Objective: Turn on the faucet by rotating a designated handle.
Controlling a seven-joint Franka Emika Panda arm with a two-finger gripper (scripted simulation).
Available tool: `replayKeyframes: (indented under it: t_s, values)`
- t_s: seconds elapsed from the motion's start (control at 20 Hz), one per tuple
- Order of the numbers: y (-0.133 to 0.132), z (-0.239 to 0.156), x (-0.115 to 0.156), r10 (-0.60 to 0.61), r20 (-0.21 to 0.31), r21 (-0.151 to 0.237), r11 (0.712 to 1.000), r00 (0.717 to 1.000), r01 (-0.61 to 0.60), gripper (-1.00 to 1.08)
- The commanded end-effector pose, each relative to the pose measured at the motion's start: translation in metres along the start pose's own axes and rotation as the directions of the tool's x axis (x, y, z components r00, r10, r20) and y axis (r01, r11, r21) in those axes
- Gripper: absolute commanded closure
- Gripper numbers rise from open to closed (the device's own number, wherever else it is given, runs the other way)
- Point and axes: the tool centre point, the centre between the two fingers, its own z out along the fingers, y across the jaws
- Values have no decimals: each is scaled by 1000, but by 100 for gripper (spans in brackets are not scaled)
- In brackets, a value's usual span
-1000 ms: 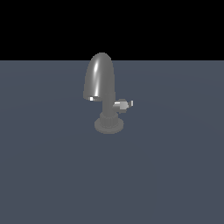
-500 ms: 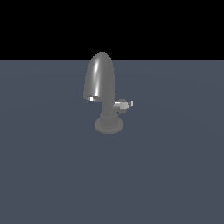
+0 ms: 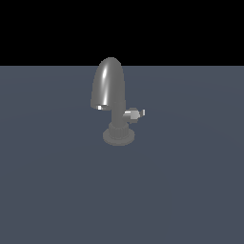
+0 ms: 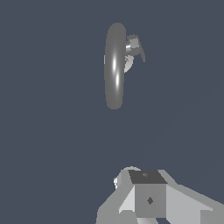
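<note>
Faucet (image 3: pixel 110 97) stands centre of the exterior view, upright on its disc base on the grey floor (image 3: pixel 190 190). Handle (image 3: pixel 134 114) juts from the neck toward the exterior view's right, just below the spout. Arm is absent from the exterior view. In the wrist view the gripper (image 4: pixel 146 199) shows only as a grey block; whether the fingers are spread or pressed together cannot be told. It sits well apart from the faucet (image 4: pixel 114 65) and handle (image 4: pixel 135 46). Likely the approach step: aim for the small knob, not the spout, then push its tip around the stub axis.
</note>
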Motion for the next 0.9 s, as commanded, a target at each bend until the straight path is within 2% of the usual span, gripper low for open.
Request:
replayKeyframes:
  t_s: [0.0,0.45,0.85]
  values:
    - [-3,0,11,36,37,16,999,999,-36,108]
    - [-10,5,57,170,191,68,980,967,-186,108]
    - [-11,14,100,280,335,94,940,900,-327,108]
